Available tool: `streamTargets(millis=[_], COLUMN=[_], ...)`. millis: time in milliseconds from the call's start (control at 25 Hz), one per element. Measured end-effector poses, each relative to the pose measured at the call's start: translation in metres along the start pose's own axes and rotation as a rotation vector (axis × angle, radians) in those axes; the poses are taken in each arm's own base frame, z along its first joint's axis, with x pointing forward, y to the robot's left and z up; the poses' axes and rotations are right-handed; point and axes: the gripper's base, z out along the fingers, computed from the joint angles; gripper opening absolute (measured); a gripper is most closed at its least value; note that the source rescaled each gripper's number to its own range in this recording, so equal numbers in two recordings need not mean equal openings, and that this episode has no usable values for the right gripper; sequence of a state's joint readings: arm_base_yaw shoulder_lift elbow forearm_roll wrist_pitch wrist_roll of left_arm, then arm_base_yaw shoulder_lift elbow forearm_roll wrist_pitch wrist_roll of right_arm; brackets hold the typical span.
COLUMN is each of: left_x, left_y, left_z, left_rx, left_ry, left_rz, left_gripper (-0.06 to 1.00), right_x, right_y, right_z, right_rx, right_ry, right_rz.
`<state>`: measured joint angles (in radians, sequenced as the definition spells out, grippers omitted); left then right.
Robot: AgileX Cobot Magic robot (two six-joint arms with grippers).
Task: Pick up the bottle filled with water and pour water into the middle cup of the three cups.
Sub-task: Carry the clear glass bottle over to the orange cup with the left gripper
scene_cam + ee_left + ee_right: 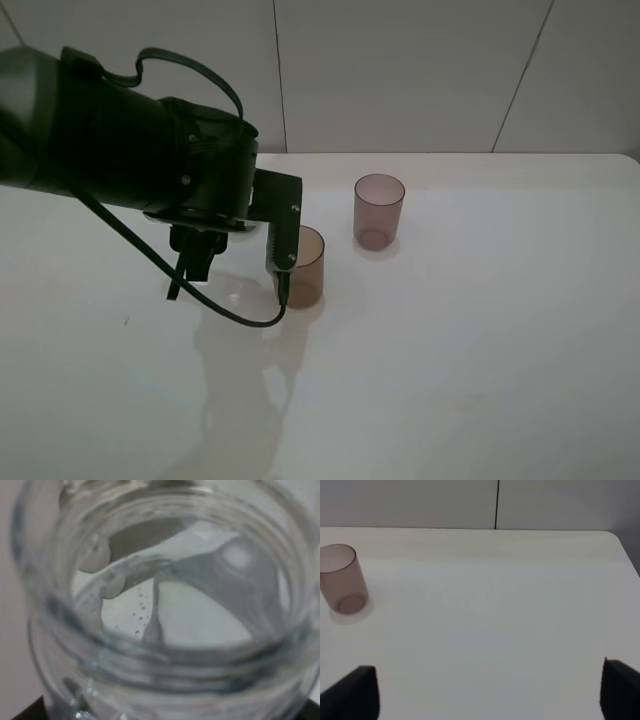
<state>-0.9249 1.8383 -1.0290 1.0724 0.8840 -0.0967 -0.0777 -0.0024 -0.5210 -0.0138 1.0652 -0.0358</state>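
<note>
White table (480, 360), glossy, fills most of the exterior frame, with its far edge crossing the upper part. Pale tiled wall (400, 70) behind it, thin dark seams, along the top.

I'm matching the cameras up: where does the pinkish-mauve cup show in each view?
Exterior high: pinkish-mauve cup, right of centre, behind and right of the amber cup.
Left wrist: absent; the bottle fills it.
Right wrist: the cup stands alone on the table.
Shared landmark: the table's far edge.

White table (500, 380); pale panelled wall (400, 70) behind, dark seams.
</note>
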Motion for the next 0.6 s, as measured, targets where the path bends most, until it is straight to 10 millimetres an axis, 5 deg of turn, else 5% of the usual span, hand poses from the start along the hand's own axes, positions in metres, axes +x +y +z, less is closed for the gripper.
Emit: streamTargets(millis=[600], left_x=[-0.0083], left_y=[-0.0057], left_z=[0.0005], left_rx=[-0.063], left_ry=[0.071], left_rz=[0.060], left_gripper=[0.00], right_x=[0.0000], right_y=[0.0000], right_z=[0.0000], right_rx=[0.000], right_ry=[0.000], right_rz=[0.000])
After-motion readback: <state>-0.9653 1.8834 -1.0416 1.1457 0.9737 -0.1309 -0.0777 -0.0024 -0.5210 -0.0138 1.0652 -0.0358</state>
